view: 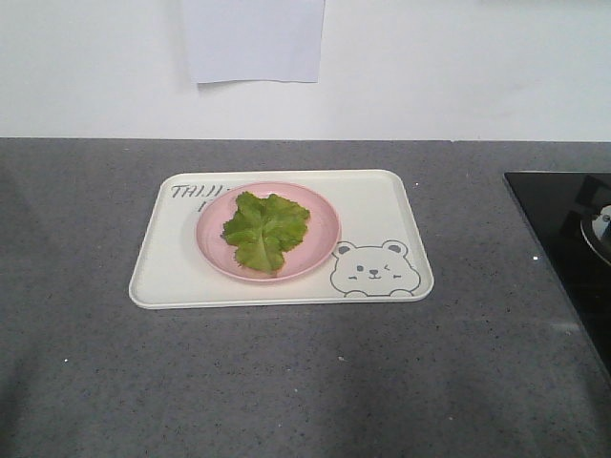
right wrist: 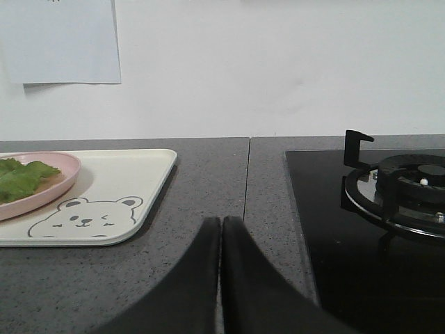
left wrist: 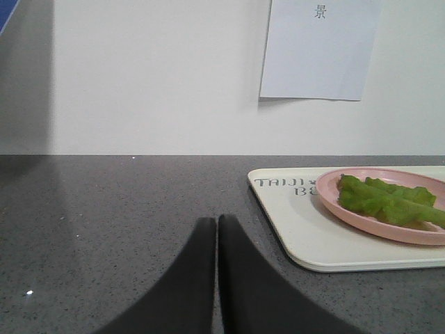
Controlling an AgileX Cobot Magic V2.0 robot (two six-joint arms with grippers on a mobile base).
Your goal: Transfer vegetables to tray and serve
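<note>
The vegetables (view: pixel 264 229), crinkled green lettuce leaves, lie on a round pink plate (view: pixel 320 221) that stands on the cream bear tray (view: pixel 382 205) in the middle of the grey counter. My left gripper (left wrist: pixel 217 221) is shut and empty, low over the counter to the left of the tray (left wrist: pixel 299 229), with the lettuce (left wrist: pixel 386 198) ahead to its right. My right gripper (right wrist: pixel 221 223) is shut and empty over the counter to the right of the tray (right wrist: pixel 132 170). Neither gripper shows in the front view.
A black gas hob (view: pixel 573 239) with a burner (right wrist: pixel 403 184) sits at the counter's right end, close to my right gripper. A white wall with a paper sheet (view: pixel 253 40) stands behind the counter.
</note>
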